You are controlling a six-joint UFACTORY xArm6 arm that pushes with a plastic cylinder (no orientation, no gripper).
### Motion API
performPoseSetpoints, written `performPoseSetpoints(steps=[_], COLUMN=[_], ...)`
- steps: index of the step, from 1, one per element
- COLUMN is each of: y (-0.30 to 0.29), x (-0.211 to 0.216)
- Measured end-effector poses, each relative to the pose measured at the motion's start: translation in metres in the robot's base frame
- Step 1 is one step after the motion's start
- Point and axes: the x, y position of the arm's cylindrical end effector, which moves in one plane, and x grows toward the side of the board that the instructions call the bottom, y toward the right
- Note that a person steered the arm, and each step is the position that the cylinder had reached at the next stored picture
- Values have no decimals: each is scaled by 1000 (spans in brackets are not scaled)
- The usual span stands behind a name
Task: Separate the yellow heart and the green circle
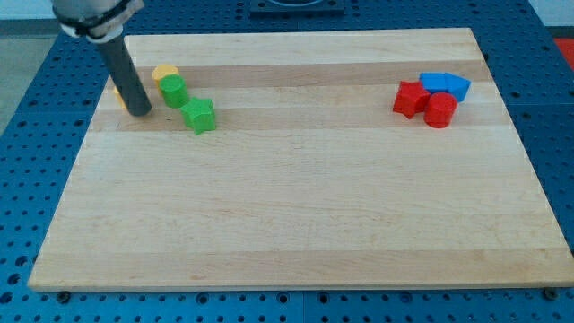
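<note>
Wooden tabletop on a blue perforated bench.

Far left corner: rod comes down from the view's top left; my tip sits on the tabletop close to the left edge. A sliver of a second yellow block shows just behind the rod on its left side, mostly hidden; shape cannot be told.

Just right of my tip: the green circle, a short cylinder, close to the tip; whether they touch cannot be told. The yellow heart lies directly behind the green circle, toward the far edge, touching it or nearly so. The two are not apart.

Next right: green star, slightly nearer the near edge than the circle, just beside it, with a thin gap or contact that I cannot resolve.

Middle of the tabletop: bare wood.

Far right corner: a tight cluster. Red star on the left of it, red cylinder to its right and a little nearer, both touching or almost. Two blue blocks behind them toward the far edge: a blue block and, at the right end, a blue pentagon-like block.

Jaws: none on this arm; it ends in the plain rod.
</note>
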Motion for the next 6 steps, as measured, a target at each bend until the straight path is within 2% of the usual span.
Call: performPoseSetpoints(steps=[1, 4, 6], y=[0, 64, 61], x=[-28, -25, -25])
